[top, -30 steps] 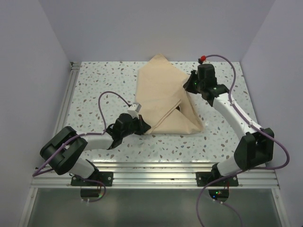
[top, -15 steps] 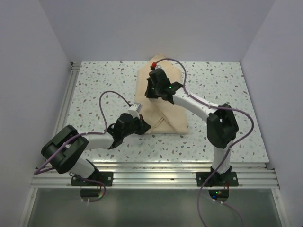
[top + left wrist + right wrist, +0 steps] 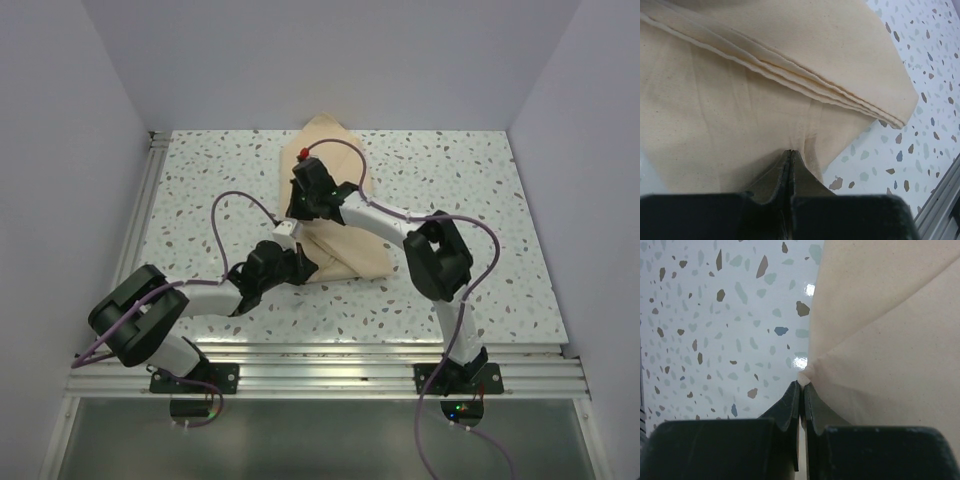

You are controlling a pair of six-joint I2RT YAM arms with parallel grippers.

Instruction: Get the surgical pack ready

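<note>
Item count: one cloth bundle (image 3: 352,256), two arms, two grippers, two purple cables.

Cloth bundle: plain tan woven fabric, matte, folded into an angular flat packet. It lies at the middle of the table (image 3: 200,190), with one pointed corner reaching the far edge. In the left wrist view the cloth bundle (image 3: 740,95) shows several stacked hemmed edges running diagonally to a blunt folded corner. In the right wrist view the cloth bundle (image 3: 890,340) shows smooth panels meeting along straight creases.

Table: glossy white top with scattered grey, brown and blue flecks. A ribbed metal rail borders the near edge.

Left gripper (image 3: 300,266): black fingers, jaws pressed together on the near left edge of the bundle. The left gripper (image 3: 791,154) pinches a small pucker of fabric at its tips.

Right gripper (image 3: 297,214): reaches across the bundle to its left edge. The right gripper (image 3: 801,386) has its jaws closed on a cloth corner, just above the table surface.
</note>
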